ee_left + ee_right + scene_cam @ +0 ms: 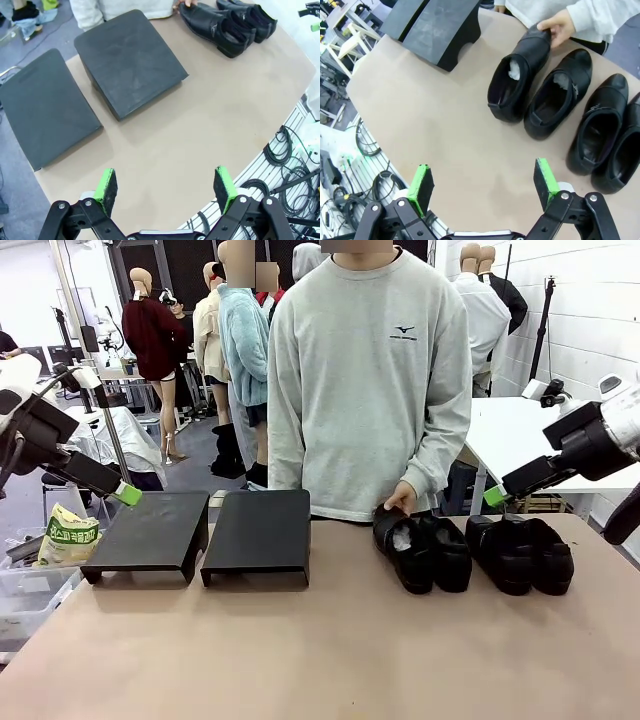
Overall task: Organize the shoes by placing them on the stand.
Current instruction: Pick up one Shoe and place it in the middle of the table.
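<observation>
Left tool (166,187) hovers, fingers apart, beside two black sloped stands (150,530) on the tan worktop (320,640). Person's hand (400,498) grips the leftmost of four glossy black slip-on shoes (450,555), rowed at right, toes pointing toward the person. Right tool (482,187) hangs above them, fingers spread.

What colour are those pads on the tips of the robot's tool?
Bright green pads, seen best in the right wrist view.
</observation>
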You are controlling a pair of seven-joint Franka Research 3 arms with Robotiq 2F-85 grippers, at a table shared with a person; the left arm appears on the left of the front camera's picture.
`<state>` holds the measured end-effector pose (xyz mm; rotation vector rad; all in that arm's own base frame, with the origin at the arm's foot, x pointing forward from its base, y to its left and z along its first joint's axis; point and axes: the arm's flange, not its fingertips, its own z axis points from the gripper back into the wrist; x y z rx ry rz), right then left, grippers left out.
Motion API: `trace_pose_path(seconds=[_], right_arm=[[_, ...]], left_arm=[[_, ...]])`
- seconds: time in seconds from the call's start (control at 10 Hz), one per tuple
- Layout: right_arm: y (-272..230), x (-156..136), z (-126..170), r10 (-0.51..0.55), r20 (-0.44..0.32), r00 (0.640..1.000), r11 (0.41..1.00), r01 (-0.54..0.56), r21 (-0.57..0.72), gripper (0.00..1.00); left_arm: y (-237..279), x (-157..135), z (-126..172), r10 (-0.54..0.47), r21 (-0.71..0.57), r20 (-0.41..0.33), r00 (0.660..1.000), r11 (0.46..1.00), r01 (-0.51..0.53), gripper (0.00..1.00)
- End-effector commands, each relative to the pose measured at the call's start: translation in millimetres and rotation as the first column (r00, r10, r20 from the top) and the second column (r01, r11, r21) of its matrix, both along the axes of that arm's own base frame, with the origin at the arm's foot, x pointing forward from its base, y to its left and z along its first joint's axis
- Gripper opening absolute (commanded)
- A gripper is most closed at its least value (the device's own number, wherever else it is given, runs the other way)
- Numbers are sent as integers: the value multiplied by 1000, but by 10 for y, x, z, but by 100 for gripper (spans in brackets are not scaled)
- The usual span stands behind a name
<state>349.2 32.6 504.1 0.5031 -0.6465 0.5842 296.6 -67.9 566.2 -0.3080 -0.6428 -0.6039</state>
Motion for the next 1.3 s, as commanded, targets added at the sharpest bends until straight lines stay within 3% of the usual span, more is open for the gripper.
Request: trace_pose_path(seconds=[0.0, 1.2], right_arm=[[13, 13, -20, 11, -5, 1000, 1000, -11, 20, 100], [13, 13, -20, 11, -5, 1000, 1000, -11, 20, 100]], left_arm=[[3, 2, -7, -10, -2, -1, 1000, 1000, 10, 100], [3, 2, -7, -10, -2, -1, 1000, 1000, 10, 100]])
